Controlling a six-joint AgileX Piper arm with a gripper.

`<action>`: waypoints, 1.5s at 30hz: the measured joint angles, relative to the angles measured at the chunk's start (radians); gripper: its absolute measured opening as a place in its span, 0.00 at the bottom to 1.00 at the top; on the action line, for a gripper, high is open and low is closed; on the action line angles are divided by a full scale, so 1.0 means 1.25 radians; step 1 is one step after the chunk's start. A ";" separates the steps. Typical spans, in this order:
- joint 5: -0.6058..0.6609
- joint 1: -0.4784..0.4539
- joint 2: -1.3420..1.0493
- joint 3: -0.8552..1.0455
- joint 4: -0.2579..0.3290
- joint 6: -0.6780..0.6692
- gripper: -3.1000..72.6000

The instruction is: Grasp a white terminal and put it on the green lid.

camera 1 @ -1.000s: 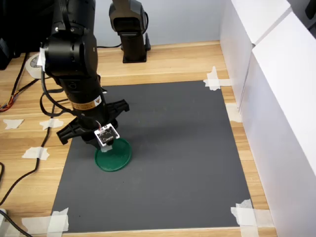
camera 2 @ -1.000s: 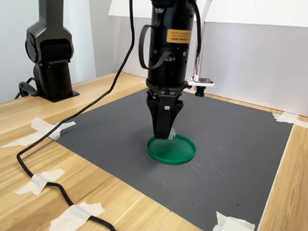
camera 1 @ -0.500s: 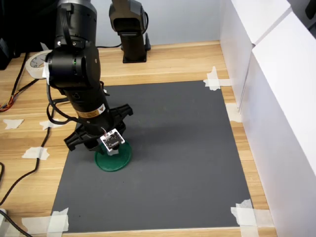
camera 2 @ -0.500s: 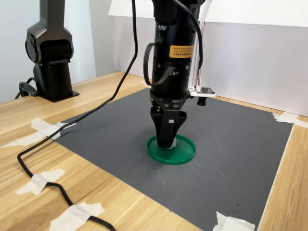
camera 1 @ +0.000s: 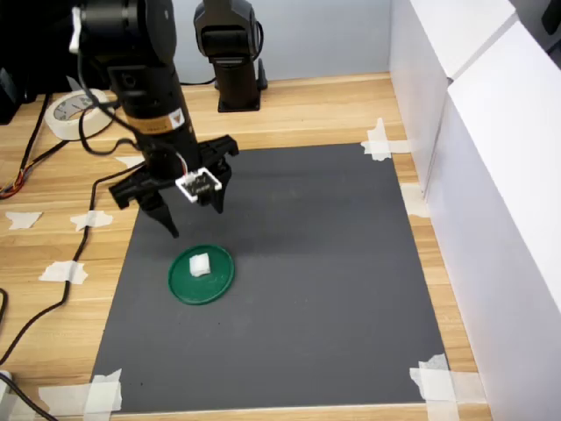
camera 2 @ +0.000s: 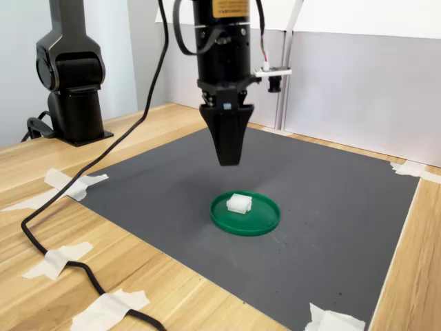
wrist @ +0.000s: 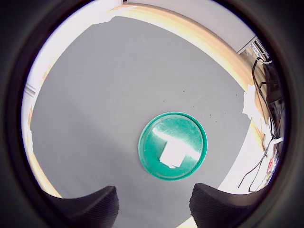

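Terminal resting on lid, slightly off centre, inside rim; confirmed in wrist view. Gripper above lid, jaws apart, empty. Placement judged done. Risk: terminal light and loose; any dip toward lid or nudge of lid across mat could tip it over the low rim.
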 joint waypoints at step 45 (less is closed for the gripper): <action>-0.430 -0.119 -1.147 0.866 0.412 0.099 0.02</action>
